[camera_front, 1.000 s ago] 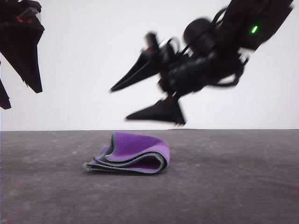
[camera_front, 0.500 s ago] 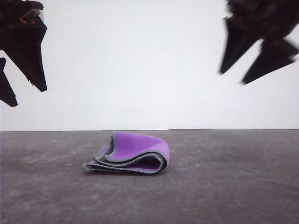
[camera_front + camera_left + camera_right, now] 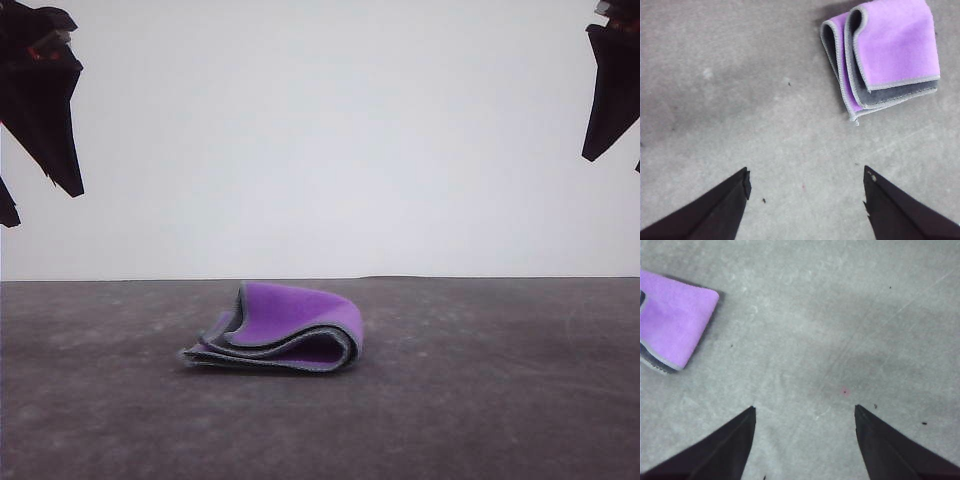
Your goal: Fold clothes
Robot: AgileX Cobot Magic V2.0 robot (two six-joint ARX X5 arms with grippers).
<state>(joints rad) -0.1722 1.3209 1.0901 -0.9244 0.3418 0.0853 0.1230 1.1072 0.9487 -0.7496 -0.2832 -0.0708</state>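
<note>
The cloth [image 3: 283, 334] is seen lying folded on the grey worktop [image 3: 480, 400], near the middle of the front view, with bright purple faces outward and dark grey-blue layers showing between the light grey stitched edges. Several stacked layers are visible along its open side, and the top layer bulges upward rather than lying flat.

The left pincer [image 3: 805, 192] is held above the worktop with its jaws spread wide and nothing between them; in its wrist view the cloth [image 3: 885, 55] lies at about 1 o'clock from the fingertips, well apart from them. In the front view the left pincer [image 3: 35, 190] hangs at the 10 o'clock edge.

The right pincer [image 3: 805, 415] is likewise spread open and empty above bare worktop, the cloth [image 3: 675, 322] lying at about 10 o'clock from it.
</note>
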